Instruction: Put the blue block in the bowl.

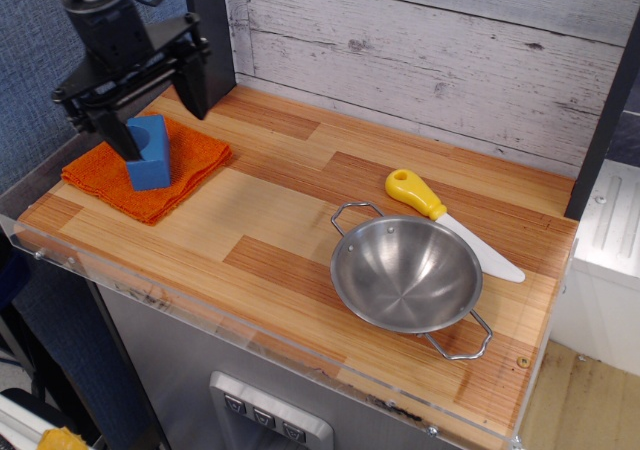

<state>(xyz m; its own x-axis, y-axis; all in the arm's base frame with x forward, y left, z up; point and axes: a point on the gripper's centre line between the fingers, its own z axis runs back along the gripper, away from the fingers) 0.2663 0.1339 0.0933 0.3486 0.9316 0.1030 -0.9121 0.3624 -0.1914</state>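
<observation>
Now, a striped wooden counter [300, 230] against a whitewashed plank wall [450, 60], no readable writing anywhere. The gripper [158, 110] hangs with jaws spread wide, holding nothing, straddling the blue block [149, 152] on the orange cloth [195, 160]. The bowl [406, 273] sits well apart, beside a yellow-handled knife [440, 215].

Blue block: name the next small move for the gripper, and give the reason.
Probably lower the gripper straight down around the blue block, then close. Its jaws stand open with one finger to the right of the block and the other at its left, so it looks roughly lined up but has no grasp yet. The block sits on the orange cloth, far from the bowl.
</observation>
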